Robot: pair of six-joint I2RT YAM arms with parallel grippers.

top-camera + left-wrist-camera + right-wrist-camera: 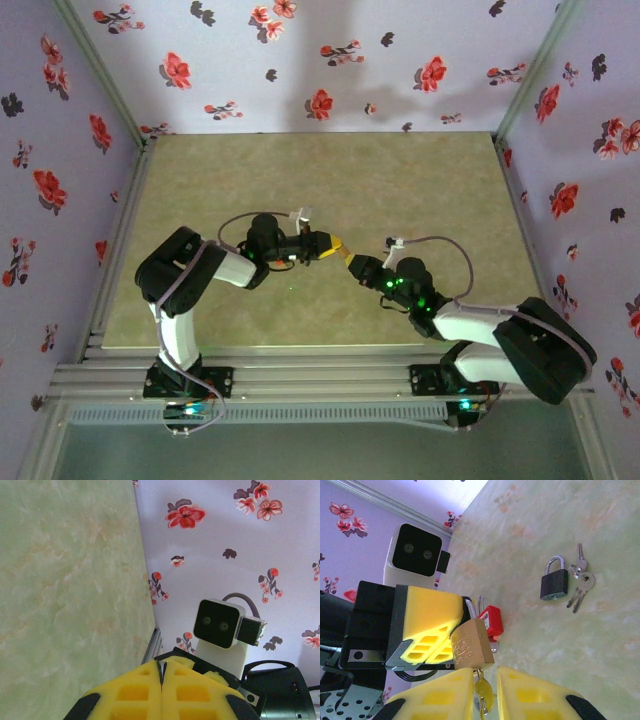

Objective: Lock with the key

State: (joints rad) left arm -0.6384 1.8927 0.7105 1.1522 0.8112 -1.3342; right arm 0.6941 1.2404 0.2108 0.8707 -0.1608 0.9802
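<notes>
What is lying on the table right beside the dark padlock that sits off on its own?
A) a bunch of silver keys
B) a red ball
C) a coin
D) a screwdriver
A: in the right wrist view, a bunch of silver keys on a ring lies on the table right next to the dark padlock.

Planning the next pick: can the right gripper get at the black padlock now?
Probably not yet. The black padlock lies uncovered on the table, but the right gripper straddles the key in the brass padlock held by the left gripper.
</notes>
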